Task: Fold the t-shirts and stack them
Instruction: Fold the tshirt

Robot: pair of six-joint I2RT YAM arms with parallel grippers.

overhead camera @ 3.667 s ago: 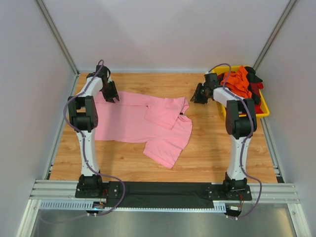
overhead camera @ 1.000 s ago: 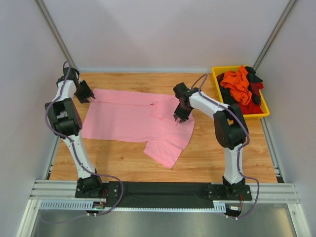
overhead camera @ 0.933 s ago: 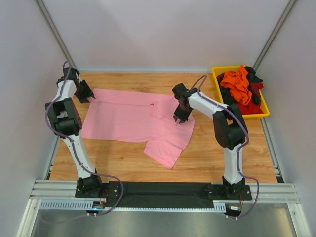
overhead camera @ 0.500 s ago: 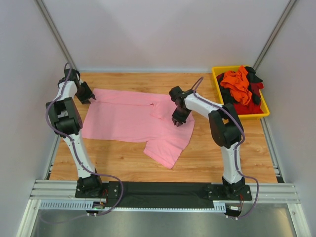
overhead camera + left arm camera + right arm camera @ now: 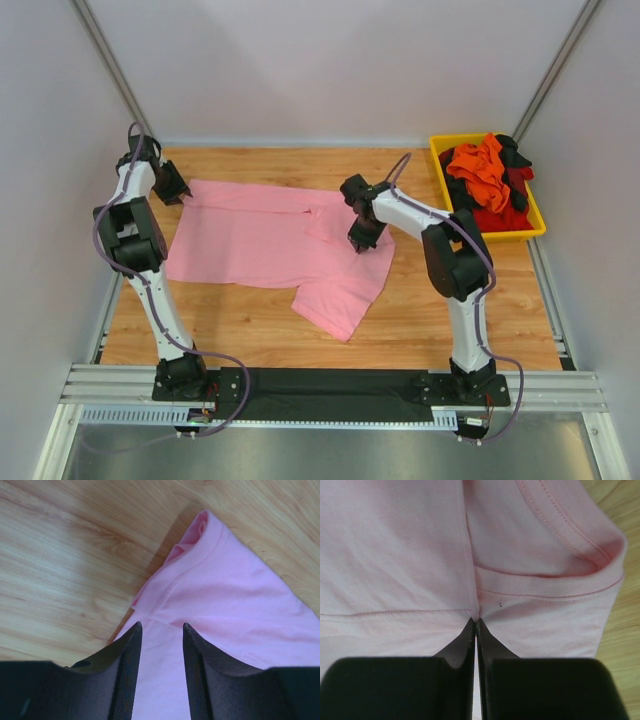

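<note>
- Right claw (image 5: 476,624) is pinching the pink shirt (image 5: 255,240) beside its collar, jaws closed tight.
- Left claw (image 5: 161,630) is sitting half-open at the shirt's far-left corner.
- Shirt is lying spread on the table (image 5: 430,310).

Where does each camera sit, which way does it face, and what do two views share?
Top external: high behind the arms, looking down at the table, pink t-shirt and yellow bin; both arms show whole.
Left wrist: on the left arm, looking down past the open left hand at the shirt's corner.
Right wrist: on the right arm, looking down past the shut right hand at the collar.
Shared: all three show the pink shirt on wood.
</note>
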